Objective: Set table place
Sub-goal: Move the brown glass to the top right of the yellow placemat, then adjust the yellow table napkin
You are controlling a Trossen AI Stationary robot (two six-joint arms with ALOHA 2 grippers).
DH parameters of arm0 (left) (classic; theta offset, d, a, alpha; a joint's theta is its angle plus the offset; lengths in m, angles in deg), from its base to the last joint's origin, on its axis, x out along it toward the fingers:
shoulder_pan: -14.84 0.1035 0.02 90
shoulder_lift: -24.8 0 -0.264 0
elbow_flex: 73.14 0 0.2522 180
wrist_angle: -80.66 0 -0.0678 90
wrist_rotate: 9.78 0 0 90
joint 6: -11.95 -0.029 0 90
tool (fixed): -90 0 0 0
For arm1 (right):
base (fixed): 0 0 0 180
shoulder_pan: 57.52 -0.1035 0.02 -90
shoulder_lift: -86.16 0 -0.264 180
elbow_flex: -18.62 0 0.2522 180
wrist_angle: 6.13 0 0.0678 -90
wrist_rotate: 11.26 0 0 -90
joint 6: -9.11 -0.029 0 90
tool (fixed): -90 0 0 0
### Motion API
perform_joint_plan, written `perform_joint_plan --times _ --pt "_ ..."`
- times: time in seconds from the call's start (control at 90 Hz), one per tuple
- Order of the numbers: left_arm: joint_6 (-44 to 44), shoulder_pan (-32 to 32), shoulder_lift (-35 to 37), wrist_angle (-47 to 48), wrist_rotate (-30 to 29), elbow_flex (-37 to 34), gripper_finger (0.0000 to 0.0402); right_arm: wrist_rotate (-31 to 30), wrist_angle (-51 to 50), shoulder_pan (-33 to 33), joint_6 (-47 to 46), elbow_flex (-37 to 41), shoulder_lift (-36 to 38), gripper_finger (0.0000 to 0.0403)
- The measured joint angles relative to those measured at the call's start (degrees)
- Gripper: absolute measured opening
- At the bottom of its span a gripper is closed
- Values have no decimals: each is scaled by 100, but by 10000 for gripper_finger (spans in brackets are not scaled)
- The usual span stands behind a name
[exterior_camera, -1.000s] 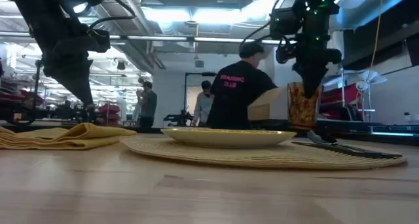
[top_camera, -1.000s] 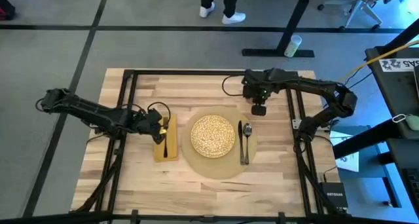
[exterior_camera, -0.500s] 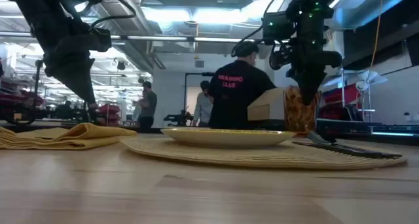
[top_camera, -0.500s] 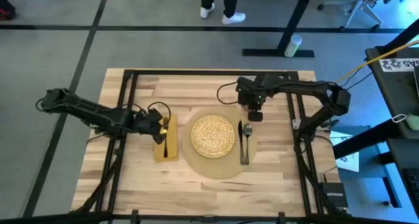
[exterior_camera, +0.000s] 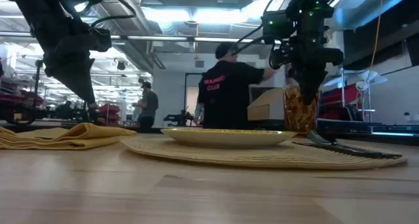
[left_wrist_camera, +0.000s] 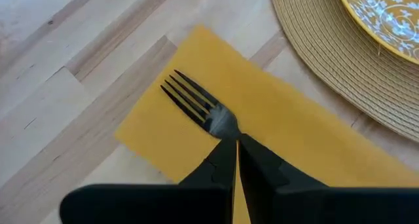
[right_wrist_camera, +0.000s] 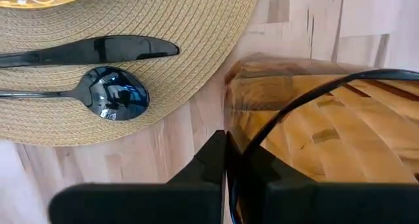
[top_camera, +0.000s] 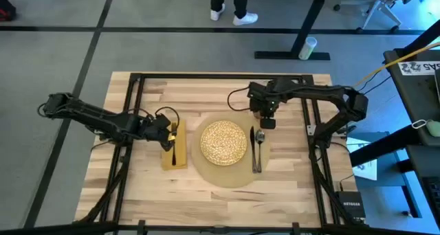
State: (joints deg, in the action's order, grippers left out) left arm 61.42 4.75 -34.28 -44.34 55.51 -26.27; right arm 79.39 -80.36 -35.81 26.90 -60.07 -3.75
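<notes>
Amber glass [right_wrist_camera: 308, 129] pinched at its rim by right gripper [top_camera: 268, 119] just beyond placemat [top_camera: 206, 172], left gripper [left_wrist_camera: 236, 152] clamped on dark fork [left_wrist_camera: 200, 106] over yellow napkin [left_wrist_camera: 281, 129], low view alone shows glass on the table [exterior_camera: 196, 191].

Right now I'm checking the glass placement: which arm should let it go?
The right gripper: it already holds the glass beside the spoon. The left gripper is across the plate, gripping the fork.
</notes>
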Motion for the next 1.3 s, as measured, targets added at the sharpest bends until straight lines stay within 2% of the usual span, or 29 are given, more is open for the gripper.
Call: perform_joint_plan --times 0.244,0.789,1.111,1.3 --pt "-49 0 -1 -17 0 0 0 198 21 0 5 -2 -40 3" --pt "-161 -4 -1 -39 2 0 0 133 40 0 82 -6 -177 5" --pt "-159 -4 -1 -42 0 0 0 146 61 2 109 -6 -186 84" --pt "-165 -2 1 -42 0 0 0 149 83 2 111 -6 -186 105"
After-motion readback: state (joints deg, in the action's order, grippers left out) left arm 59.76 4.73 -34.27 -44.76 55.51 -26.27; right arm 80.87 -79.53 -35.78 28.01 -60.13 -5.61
